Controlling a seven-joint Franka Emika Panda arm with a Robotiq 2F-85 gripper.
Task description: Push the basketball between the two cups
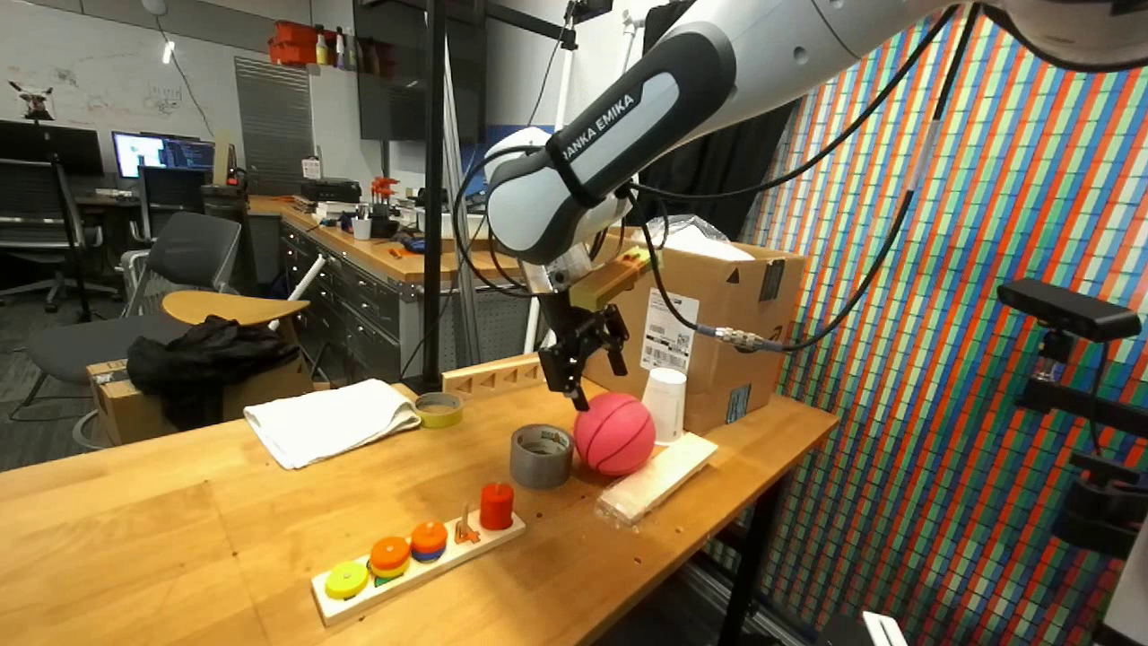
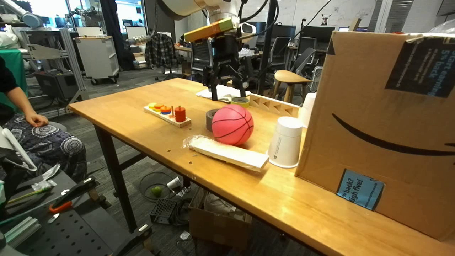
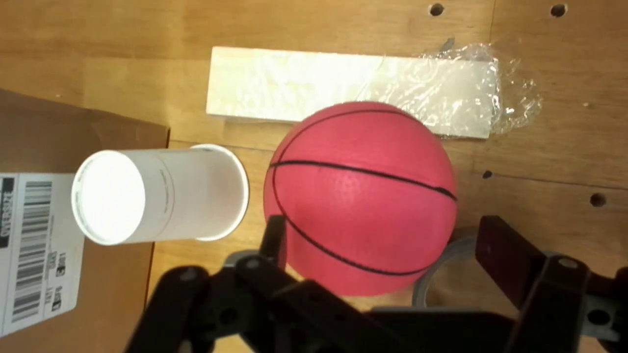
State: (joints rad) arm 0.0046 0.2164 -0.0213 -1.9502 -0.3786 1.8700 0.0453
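Pink basketball (image 2: 233, 124) | just beneath the end effector (image 2: 229, 96) | jaws spread wide apart

Counted mid-frame: two white paper cups (image 2: 285, 144) (image 2: 308, 110), one round pink basketball (image 2: 233, 124), two ring-shaped tape rolls (image 2: 210, 121) (image 2: 243, 103) (grey, yellow), one plastic-wrapped pale plank (image 2: 227, 153), one wooden peg toy (image 2: 167, 116).

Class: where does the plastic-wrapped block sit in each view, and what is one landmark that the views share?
In an exterior view: the wrapped block lies right of centre, in the lower half.
In an exterior view: the wrapped block lies just below centre.
Wrist view: the wrapped block spans the upper middle.
Shared landmark: the pink basketball, beside the wrapped block in all three.
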